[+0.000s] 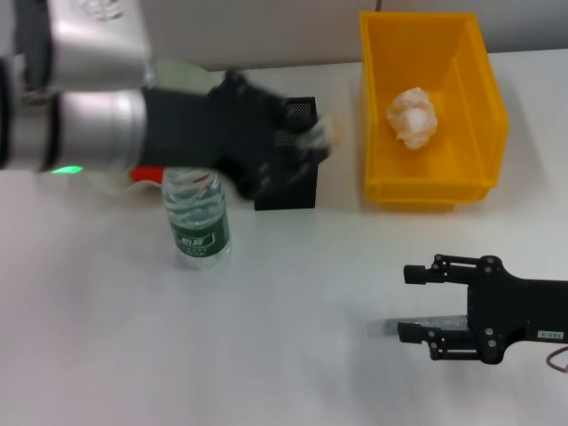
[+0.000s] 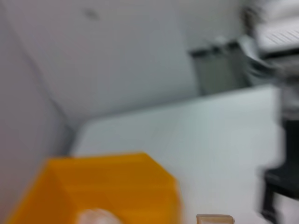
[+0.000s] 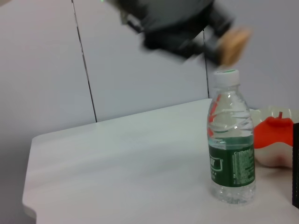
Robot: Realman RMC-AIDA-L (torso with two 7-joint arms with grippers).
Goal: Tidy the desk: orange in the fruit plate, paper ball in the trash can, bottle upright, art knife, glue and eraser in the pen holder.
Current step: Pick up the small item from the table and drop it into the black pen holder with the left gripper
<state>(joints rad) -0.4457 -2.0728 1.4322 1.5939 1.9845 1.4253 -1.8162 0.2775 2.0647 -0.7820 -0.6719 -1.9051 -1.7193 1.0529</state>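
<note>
left hand point(image 1: 321, 135) pinching eraser point(image 1: 330, 131) above pen holder point(image 1: 293, 182) | right hand point(image 1: 410, 303) spread, near front counter edge | bottle point(image 1: 197, 217) upright

Bright even light, left pincer point(image 1: 324, 135) (motion-blurred)

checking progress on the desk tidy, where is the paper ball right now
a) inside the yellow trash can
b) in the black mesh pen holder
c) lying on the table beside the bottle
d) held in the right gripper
a: in the head view the paper ball lies on the floor of the yellow trash can, away from the upright bottle; the right gripper is open and holds nothing.
</note>
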